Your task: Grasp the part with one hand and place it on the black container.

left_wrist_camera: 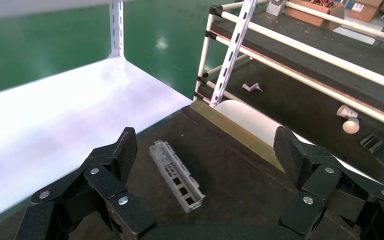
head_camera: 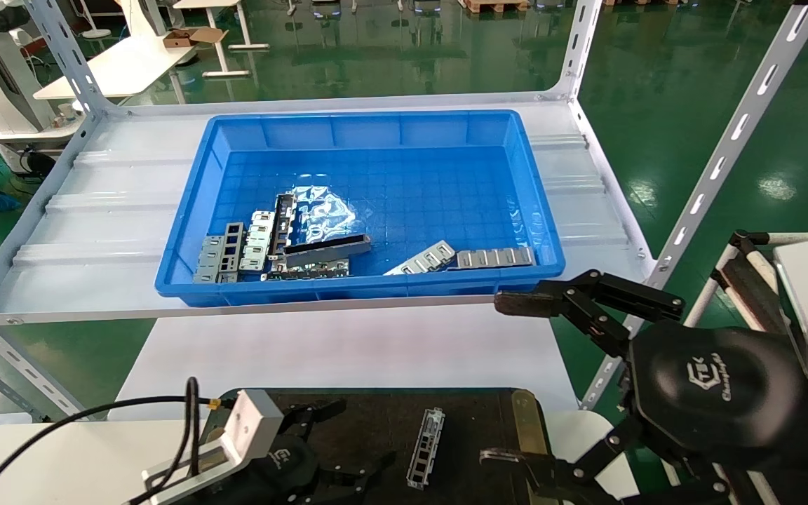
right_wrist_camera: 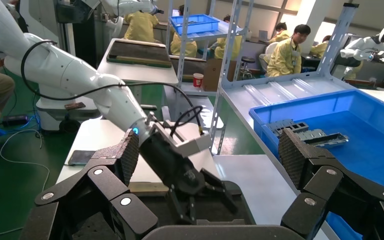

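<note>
While the blue bin (head_camera: 383,203) sits on the shelf, the black container (head_camera: 390,421) carries the part (head_camera: 426,447) flat on its floor; left claw (head_camera: 348,449) spread wide just beside it, right claw (head_camera: 516,379) also wide.

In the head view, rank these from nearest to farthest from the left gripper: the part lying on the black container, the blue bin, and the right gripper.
Measured from the left gripper, open and low over the black container:
1. The part, on the container floor just to its right.
2. The right gripper, open, farther right, past the container's edge.
3. The blue bin, on the shelf ahead.
</note>
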You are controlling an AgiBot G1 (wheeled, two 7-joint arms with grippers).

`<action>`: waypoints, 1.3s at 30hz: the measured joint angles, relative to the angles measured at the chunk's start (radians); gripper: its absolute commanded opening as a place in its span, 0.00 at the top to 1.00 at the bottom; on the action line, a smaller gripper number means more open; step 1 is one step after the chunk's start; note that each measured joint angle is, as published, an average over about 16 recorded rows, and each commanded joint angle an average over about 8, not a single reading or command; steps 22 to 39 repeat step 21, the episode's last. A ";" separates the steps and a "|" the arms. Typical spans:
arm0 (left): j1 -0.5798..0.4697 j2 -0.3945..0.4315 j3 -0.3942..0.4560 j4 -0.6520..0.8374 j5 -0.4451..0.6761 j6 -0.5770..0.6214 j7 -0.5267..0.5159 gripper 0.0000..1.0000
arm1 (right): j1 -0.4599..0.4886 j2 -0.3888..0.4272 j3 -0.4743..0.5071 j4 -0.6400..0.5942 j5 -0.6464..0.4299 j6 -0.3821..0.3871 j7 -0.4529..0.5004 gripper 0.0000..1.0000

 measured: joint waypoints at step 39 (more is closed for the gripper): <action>0.001 -0.121 -0.098 0.076 -0.089 0.253 0.125 0.00 | 0.000 0.000 0.000 0.000 0.000 0.000 0.000 0.00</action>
